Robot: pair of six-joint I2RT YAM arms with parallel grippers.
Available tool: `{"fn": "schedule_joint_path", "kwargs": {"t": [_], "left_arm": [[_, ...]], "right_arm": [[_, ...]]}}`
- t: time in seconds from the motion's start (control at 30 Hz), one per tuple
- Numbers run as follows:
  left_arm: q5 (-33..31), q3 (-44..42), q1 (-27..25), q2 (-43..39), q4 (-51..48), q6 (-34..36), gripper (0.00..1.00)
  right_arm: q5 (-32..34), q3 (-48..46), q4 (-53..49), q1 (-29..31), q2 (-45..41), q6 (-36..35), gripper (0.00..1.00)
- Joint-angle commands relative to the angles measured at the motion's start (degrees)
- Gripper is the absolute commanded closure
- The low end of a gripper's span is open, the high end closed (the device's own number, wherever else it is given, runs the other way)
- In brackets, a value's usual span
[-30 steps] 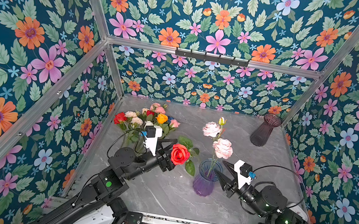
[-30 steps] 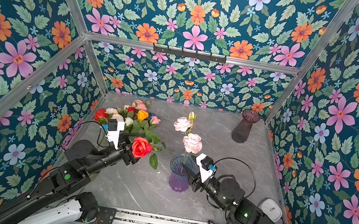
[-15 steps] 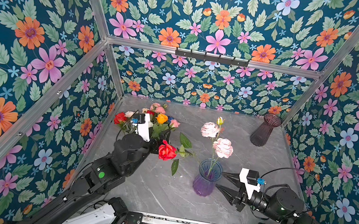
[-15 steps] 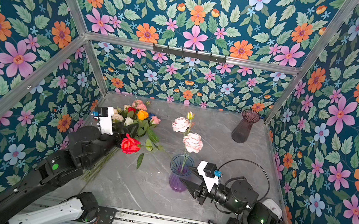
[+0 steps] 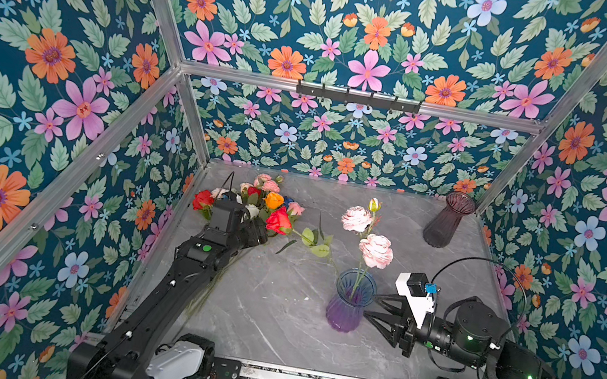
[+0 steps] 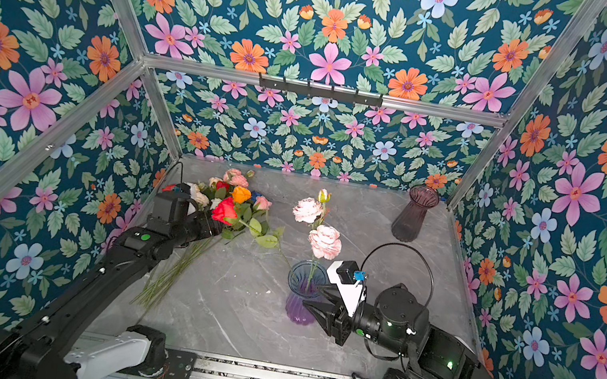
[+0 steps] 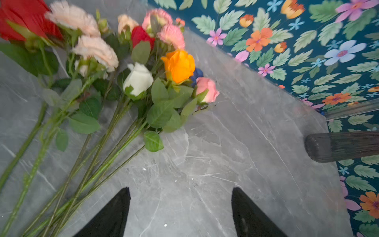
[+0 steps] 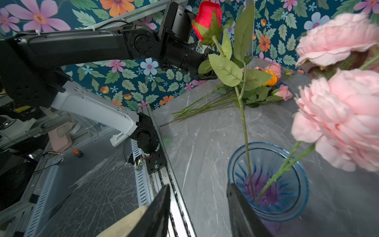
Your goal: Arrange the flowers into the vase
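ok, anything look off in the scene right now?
Red rose is in the vase but leans steeply toward the pile, unlike the upright pink blooms. Nothing spilled or broken.

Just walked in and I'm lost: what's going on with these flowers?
The blue vase already holds a pink peony sprig and a red rose, which leans toward the loose flowers lying on the table. The left gripper hovers open over that pile, holding nothing. The right gripper sits open beside the vase.
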Motion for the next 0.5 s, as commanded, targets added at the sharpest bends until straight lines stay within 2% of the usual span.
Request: {"fn": "schedule_joint_path", "kwargs": {"t": [0.0, 0.13, 0.2, 0.23, 0.33, 0.47], "left_arm": [[3.23, -1.78, 3.26, 2.49, 2.72, -0.01, 0.21], [-0.02, -3.04, 7.35, 6.99, 1.15, -1.00, 0.13], [-3.42, -2.59, 7.49, 9.56, -0.56, -2.14, 0.02], [-5.81, -2.41, 7.49, 10.48, -1.66, -3.02, 0.01], [-13.04, -1.75, 7.51, 11.99, -5.39, -4.76, 0.01], [-21.04, -4.60, 7.57, 9.89, -7.48, -5.75, 0.01]], "right_arm": [[4.15, 2.50, -5.57, 0.03, 2.18, -0.67, 0.54], [5.43, 4.10, -4.76, -0.04, 3.58, -2.51, 0.54], [5.81, 5.97, -5.59, -0.95, 4.85, -3.58, 0.54], [5.30, 6.88, -6.25, -1.73, 5.50, -3.89, 0.53], [0.34, 8.37, -6.96, -5.41, 7.08, -4.53, 0.47], [-7.19, 7.15, -4.99, -10.16, 6.94, -4.55, 0.46]]}}
